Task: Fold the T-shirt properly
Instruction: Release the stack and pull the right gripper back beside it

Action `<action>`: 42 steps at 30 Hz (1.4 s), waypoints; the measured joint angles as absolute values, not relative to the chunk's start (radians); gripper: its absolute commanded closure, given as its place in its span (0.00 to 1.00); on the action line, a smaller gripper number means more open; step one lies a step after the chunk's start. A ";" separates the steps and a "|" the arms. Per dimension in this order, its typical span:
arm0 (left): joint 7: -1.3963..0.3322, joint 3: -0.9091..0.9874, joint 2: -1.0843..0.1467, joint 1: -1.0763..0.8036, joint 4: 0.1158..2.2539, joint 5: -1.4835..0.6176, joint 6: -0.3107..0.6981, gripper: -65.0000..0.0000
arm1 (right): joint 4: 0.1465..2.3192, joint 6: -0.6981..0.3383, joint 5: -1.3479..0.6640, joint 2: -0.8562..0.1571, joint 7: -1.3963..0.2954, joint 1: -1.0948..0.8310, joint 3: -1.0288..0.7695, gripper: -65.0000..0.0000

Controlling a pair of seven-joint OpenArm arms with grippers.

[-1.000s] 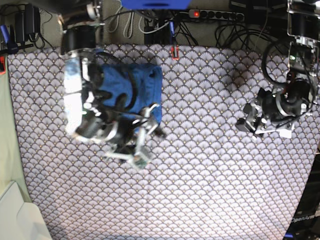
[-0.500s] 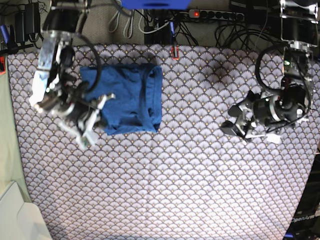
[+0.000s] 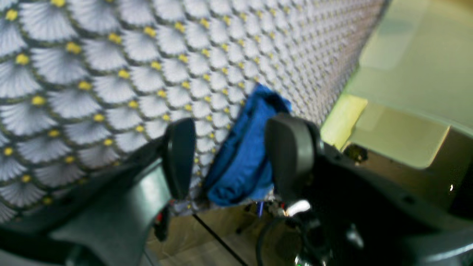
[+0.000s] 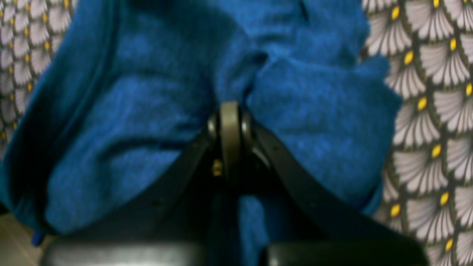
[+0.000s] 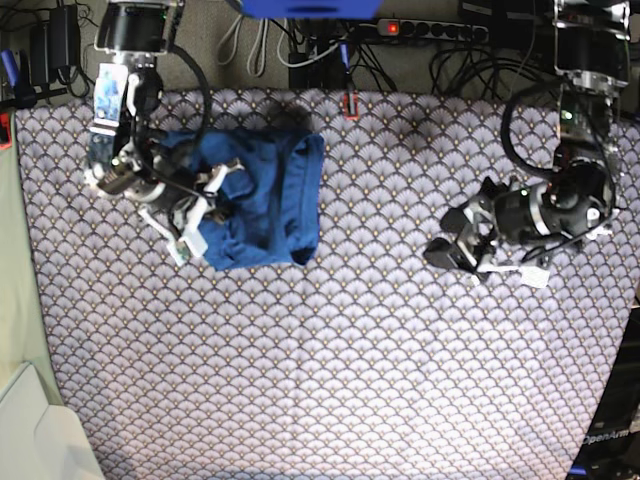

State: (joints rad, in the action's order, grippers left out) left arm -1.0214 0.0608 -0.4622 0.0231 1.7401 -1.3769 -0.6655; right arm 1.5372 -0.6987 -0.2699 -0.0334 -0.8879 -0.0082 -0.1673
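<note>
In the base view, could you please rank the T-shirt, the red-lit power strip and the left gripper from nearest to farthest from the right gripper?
1. T-shirt: under the right gripper, jaws shut on it.
2. Power strip: beyond the cloth's top edge.
3. Left gripper: across the cloth, far side.

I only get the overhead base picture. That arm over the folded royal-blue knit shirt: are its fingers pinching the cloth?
Observer: Its wrist camera shows the right gripper with jaws together, the royal-blue knit shirt bunched in a crease at its tip; whether cloth is caught, I cannot tell.
Visitor: And the other arm?
Observer: The left gripper is open and empty, above the scallop-patterned tablecloth.
Visitor: What does it see?
Observer: The shirt, far off between its fingers.
</note>
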 measured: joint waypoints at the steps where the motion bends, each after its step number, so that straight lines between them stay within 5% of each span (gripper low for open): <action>1: -1.020 0.061 -0.462 0.025 1.751 -1.377 -0.665 0.47 | 1.525 -0.698 -0.271 -0.033 -0.881 -0.002 -0.167 1.00; 12: -1.018 -0.115 -0.425 0.029 1.830 -1.382 -0.665 0.47 | 1.808 -0.694 -0.270 -0.058 -0.878 0.011 -0.171 1.00; 23: -1.013 -0.244 -0.363 0.062 1.736 -1.382 -0.665 0.49 | 1.822 -0.695 -0.266 -0.085 -0.939 -0.057 -0.322 1.00; 26: -1.001 -0.244 -0.365 0.061 1.733 -1.382 -0.665 0.60 | 1.822 -0.695 -0.264 -0.085 -0.942 -0.056 -0.344 1.00; 30: -0.941 -0.245 -0.365 0.059 1.665 -1.385 -0.665 1.00 | 1.822 -0.695 -0.266 -0.086 -0.942 -0.056 -0.364 1.00; 35: -0.937 -0.245 -0.354 0.027 1.555 -1.382 -0.669 1.00 | 1.822 -0.695 -0.266 -0.085 -0.939 -0.079 -0.362 1.00; 42: -0.942 -0.247 -0.293 0.011 1.682 -1.387 -0.666 1.00 | 1.822 -0.695 -0.268 -0.086 -0.937 -0.086 -0.362 1.00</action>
State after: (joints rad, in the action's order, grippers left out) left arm -0.9421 -0.2474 -0.2932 0.0109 1.6821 -1.3872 -0.6662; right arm 1.8225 -0.6952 -0.2684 -0.0856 -0.9367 -0.0860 -0.3618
